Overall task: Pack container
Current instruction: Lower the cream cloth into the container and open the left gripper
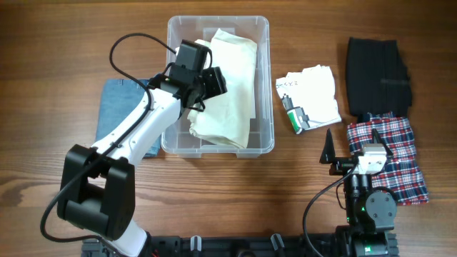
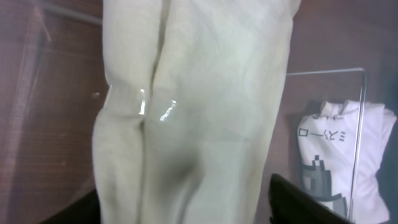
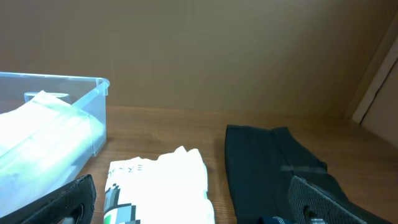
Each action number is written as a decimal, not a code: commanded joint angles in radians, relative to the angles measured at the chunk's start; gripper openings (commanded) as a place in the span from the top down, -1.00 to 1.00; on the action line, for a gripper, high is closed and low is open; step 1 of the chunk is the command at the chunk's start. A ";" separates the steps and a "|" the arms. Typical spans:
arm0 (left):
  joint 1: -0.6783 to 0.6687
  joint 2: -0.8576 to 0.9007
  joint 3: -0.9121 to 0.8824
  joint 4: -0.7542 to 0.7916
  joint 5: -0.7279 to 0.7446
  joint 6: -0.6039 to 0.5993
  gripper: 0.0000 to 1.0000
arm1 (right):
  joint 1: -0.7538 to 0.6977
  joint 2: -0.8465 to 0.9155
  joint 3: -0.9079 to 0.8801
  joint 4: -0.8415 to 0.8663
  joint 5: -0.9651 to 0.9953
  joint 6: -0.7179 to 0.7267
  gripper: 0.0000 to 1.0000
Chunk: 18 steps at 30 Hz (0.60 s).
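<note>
The container (image 1: 218, 20) is a clear plastic bin at the table's top centre. A cream folded cloth (image 1: 232, 78) lies inside it and leans over the right part. My left gripper (image 1: 207, 84) is down inside the bin over the cloth's left edge. In the left wrist view the cloth (image 2: 199, 112) fills the frame, and the fingers (image 2: 186, 211) are spread wide on either side of it, open. My right gripper (image 1: 357, 146) rests open and empty near the front right; it also shows in the right wrist view (image 3: 199, 208).
A white printed T-shirt (image 1: 310, 89) lies right of the bin, a black garment (image 1: 377, 75) beyond it, a red plaid cloth (image 1: 389, 153) under the right arm, and blue denim (image 1: 121, 107) left of the bin. The bin's corner (image 3: 93, 118) shows in the right wrist view.
</note>
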 commanded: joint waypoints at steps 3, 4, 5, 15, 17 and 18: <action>0.002 -0.006 0.000 -0.027 -0.053 0.057 -0.50 | -0.003 -0.004 -0.001 0.003 0.005 0.009 -0.99; 0.002 -0.006 0.000 -0.030 -0.063 0.061 -0.48 | -0.003 -0.004 -0.001 0.003 0.005 0.008 -1.00; 0.002 -0.006 0.000 -0.033 -0.071 0.083 -0.47 | -0.003 -0.004 -0.001 0.003 0.005 0.009 -1.00; 0.002 -0.006 0.000 -0.123 -0.203 0.106 -0.43 | -0.003 -0.004 -0.001 0.003 0.005 0.008 -0.99; 0.002 -0.006 0.000 -0.126 -0.203 0.106 -0.37 | -0.003 -0.004 -0.001 0.003 0.005 0.009 -1.00; 0.002 -0.006 0.000 -0.126 -0.203 0.106 -0.26 | -0.003 -0.004 -0.001 0.003 0.005 0.008 -1.00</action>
